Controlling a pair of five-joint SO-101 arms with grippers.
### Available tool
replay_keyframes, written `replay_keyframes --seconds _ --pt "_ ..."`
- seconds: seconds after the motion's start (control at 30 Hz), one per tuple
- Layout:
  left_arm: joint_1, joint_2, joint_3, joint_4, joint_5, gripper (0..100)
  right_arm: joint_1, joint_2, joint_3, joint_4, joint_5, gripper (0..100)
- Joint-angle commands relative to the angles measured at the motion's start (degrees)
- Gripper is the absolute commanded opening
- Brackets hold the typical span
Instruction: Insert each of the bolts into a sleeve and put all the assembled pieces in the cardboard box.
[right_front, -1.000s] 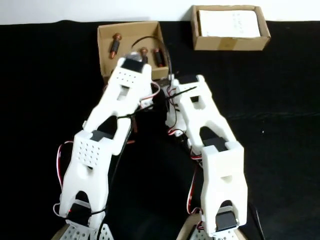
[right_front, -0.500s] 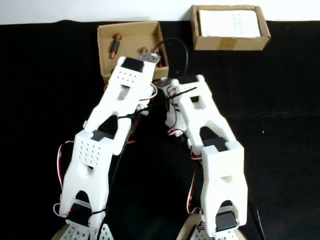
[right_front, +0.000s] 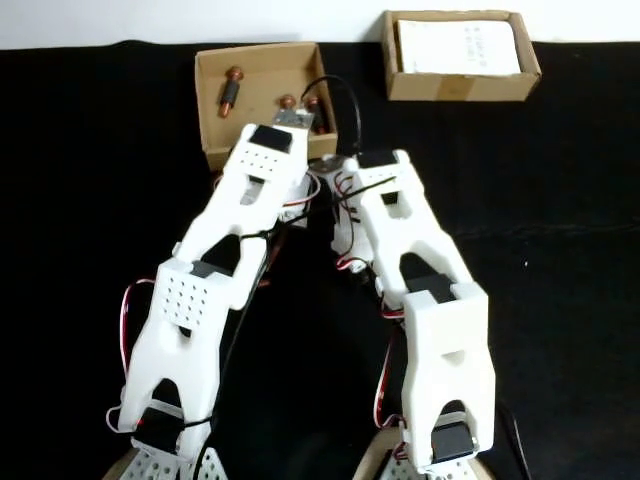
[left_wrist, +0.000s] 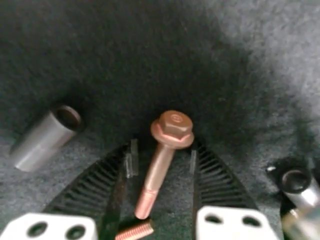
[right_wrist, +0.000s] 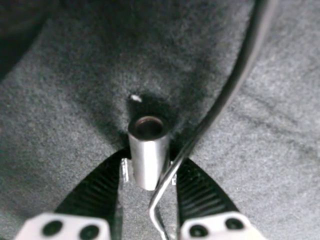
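A copper bolt (left_wrist: 167, 145) lies on the dark cloth between the fingers of my left gripper (left_wrist: 161, 152), which is open with a gap on each side of the shank. A grey sleeve (left_wrist: 45, 137) lies off to one side, and another sleeve (left_wrist: 297, 182) stands at the view's edge. The threaded end of a second bolt (left_wrist: 135, 231) shows near the gripper's base. My right gripper (right_wrist: 149, 167) is shut on an upright metal sleeve (right_wrist: 147, 145), its bore facing the camera. The cardboard box (right_front: 210, 70) holds three assembled pieces (right_front: 231, 90).
A second cardboard box (right_front: 460, 85) with white paper inside stands at the back right. A black cable (right_wrist: 235, 85) runs across the right wrist view beside the sleeve. Both white arms (right_front: 265, 170) lie close together mid-table, just in front of the box.
The left arm's wrist has shifted a little to the right and its cable has swung over the box's corner. The right arm has kept still.
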Motion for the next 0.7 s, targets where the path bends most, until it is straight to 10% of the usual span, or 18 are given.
replay_keyframes --seconds 0.0,0.17,0.67 --pt "0.9 0.3 -1.2 -0.4 0.4 14 2.0 0.6 -0.4 -2.5 -0.5 0.9" --pt "1.0 0.5 -1.5 -1.2 0.4 1 2.0 0.6 -0.4 -2.5 -0.5 0.9" --pt "0.8 -0.1 -25.4 8.6 0.2 1 6.0 -3.0 -0.6 -1.0 -0.9 0.9"
